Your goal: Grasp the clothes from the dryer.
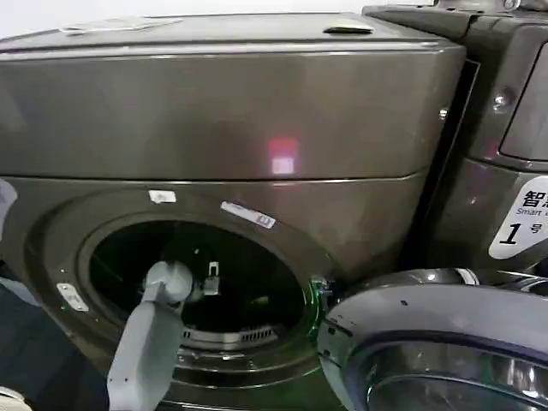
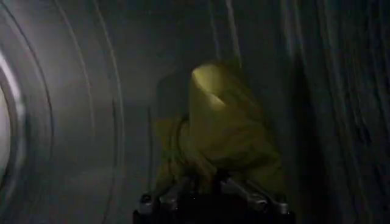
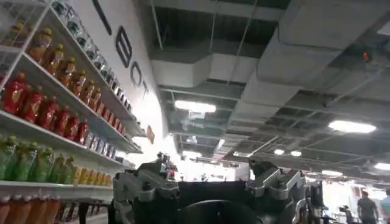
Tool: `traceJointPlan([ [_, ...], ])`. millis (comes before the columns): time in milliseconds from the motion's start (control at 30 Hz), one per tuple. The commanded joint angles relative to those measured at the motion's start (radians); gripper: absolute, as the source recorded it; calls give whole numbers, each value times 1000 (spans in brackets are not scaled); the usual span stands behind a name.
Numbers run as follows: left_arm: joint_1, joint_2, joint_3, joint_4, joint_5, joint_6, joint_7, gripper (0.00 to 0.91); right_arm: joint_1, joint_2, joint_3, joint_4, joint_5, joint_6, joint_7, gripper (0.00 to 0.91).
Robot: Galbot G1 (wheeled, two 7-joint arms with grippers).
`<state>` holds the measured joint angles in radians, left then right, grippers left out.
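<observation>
The large dark bronze-grey metallic front-loading dryer (image 1: 231,128) stands with its round porthole open, its glass-and-chrome door (image 1: 437,351) swung out toward the robot's right. The grey left arm (image 1: 150,338) reaches up through the porthole into the dark drum. In the left wrist view the left pincer (image 2: 210,192) sits deep inside the drum, and the small yellow-green piece of soft fabric — the clothes (image 2: 219,134) — bunches up right at its fingertips (image 2: 177,189), which are drawn close around the cloth's lower edge; whether they truly pinch it I cannot tell. The right pincer (image 3: 210,182) points upward toward a ceiling, its fingers spread apart and holding nothing — shelves of coloured drink bottles (image 3: 49,115) stand beside it.
</observation>
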<state>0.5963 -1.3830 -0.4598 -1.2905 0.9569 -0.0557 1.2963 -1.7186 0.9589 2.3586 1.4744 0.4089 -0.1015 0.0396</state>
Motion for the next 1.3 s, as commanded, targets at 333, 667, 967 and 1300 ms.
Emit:
traceJointPlan([
  [333, -70, -60, 1, -105, -369, 330, -644, 0, 1, 20, 8, 52, 32, -13, -6, 907],
  [667, -48, -139, 7, -123, -678, 364, -1174, 0, 0, 33, 21, 59, 36, 1, 3, 907],
  [967, 68, -198, 5, -230, -856, 353, -1396, 0, 2, 51, 30, 77, 58, 6, 5, 907],
  [1300, 106, -193, 10, -271, -902, 393, -1411, 0, 0, 64, 41, 83, 73, 3, 3, 907],
])
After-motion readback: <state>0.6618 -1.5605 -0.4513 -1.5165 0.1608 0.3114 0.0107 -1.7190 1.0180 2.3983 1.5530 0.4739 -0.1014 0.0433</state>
